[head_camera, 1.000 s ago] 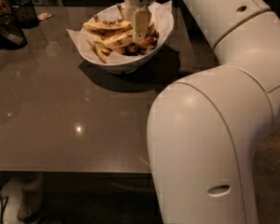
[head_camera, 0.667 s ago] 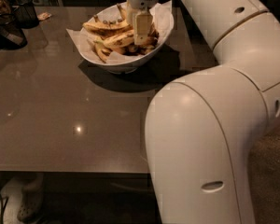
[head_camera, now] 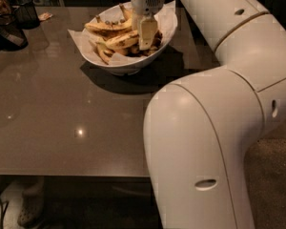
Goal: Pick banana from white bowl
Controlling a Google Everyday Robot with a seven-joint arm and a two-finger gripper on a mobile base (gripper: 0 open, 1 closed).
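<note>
At the far left of the tabletop stands a black mesh basket. Toward the middle of the back edge sits the white bowl, lined with crinkled white paper and heaped with yellow bananas. The banana, plump and brown-speckled, lies in the bowl on top of the pile, its right end just beside the gripper. The gripper hangs down into the bowl's right half; I cannot tell whether it is open or closed. Rightward, the robot's white arm fills the foreground.
</note>
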